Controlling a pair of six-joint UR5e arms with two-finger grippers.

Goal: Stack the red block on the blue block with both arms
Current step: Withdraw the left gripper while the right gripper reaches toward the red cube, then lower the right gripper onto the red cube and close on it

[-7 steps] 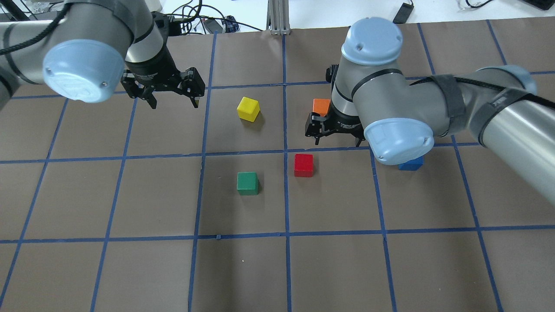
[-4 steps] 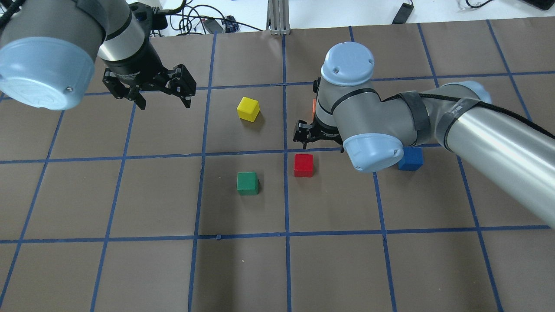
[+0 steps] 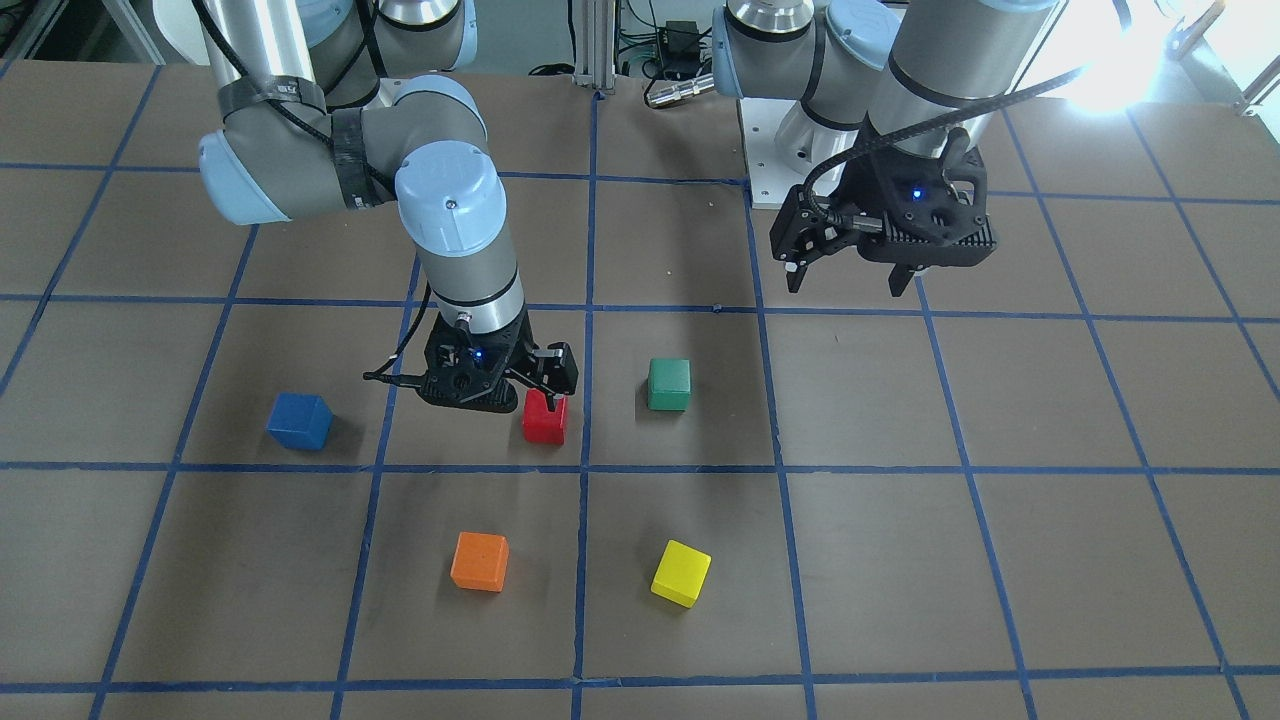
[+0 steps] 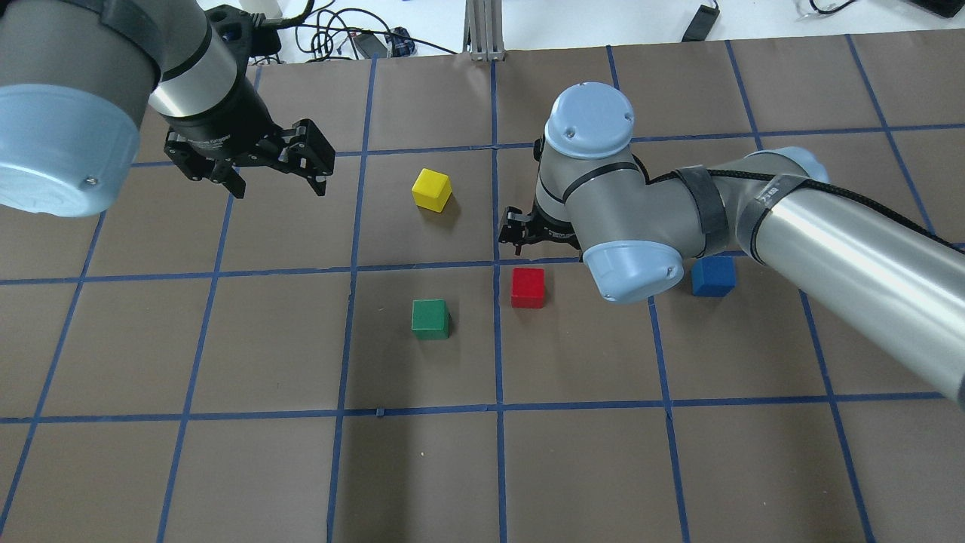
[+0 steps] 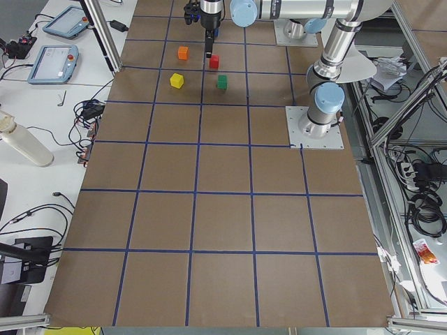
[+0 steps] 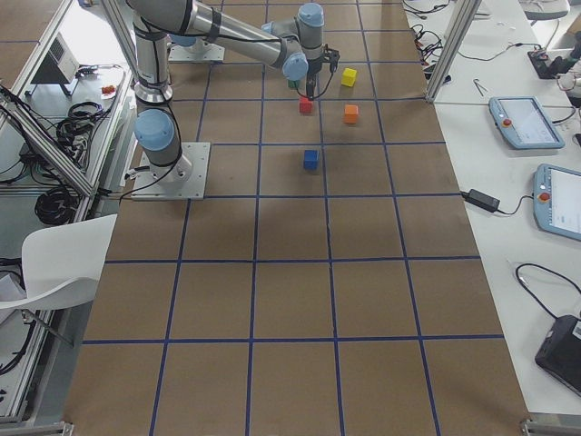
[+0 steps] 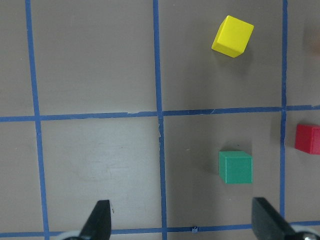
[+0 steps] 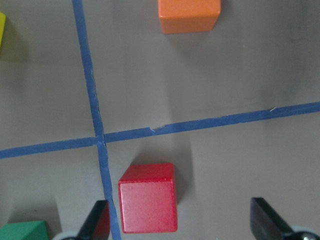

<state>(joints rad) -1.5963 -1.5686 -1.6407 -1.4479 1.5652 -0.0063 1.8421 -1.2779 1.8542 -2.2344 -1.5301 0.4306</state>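
In the overhead view the red block (image 4: pixel 528 287) lies flat on the brown desk (image 4: pixel 226 467) at centre frame, just right of a vertical blue tape line, with nothing on top of it. A green cube (image 4: pixel 430 318) sits lower left of it across that line, and a yellow cube (image 4: pixel 431 189) lies further to the upper left. The blue block (image 4: pixel 713 276) rests to the right, well apart from the red one and just beside the pale-blue cap of the right arm (image 4: pixel 829 241). That arm's bulk hides the orange cube (image 3: pixel 479 561) from overhead; the front-facing view shows it at lower centre-left, clear of the others.

The right arm reaches in from the right edge, wrist bent straight down. The right claw (image 8: pixel 180 215) is released and low over the desk. In its wrist view the red block lies between the spread fingers, close to the left-hand one, ungripped. The left arm (image 4: pixel 68 98) fills the upper left corner. The left claw (image 4: pixel 279 188) hangs well above the desk, pointing down, released and empty
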